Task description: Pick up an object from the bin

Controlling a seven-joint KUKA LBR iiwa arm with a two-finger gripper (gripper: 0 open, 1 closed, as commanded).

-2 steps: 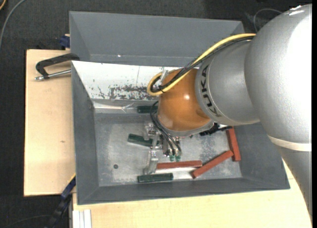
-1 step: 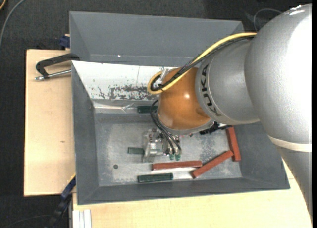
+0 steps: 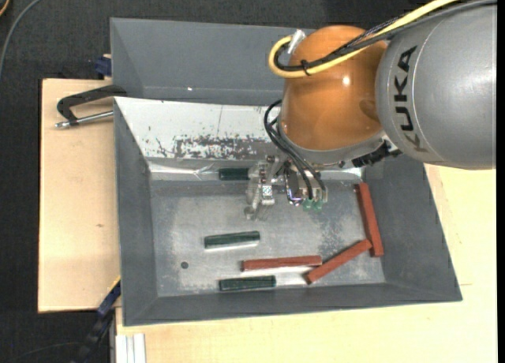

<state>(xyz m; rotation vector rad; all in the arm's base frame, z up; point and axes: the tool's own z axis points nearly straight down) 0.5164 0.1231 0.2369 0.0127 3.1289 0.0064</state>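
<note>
My gripper (image 3: 280, 196) hangs under the orange wrist cover, over the middle of the bin floor toward the back. Its fingers stand apart, one fingertip (image 3: 255, 200) to the left, and nothing shows between them. A short dark green bar (image 3: 233, 173) lies just left of it against the back wall. Another dark green bar (image 3: 231, 239) lies on the floor a little in front of the left fingertip. A red-brown bar (image 3: 368, 218) lies to the right along the bin's right wall.
Near the front wall lie a third dark green bar (image 3: 247, 282), a flat red-brown bar (image 3: 282, 262) and a slanted red-brown bar (image 3: 338, 261). The arm and its orange cover hide the back right of the bin.
</note>
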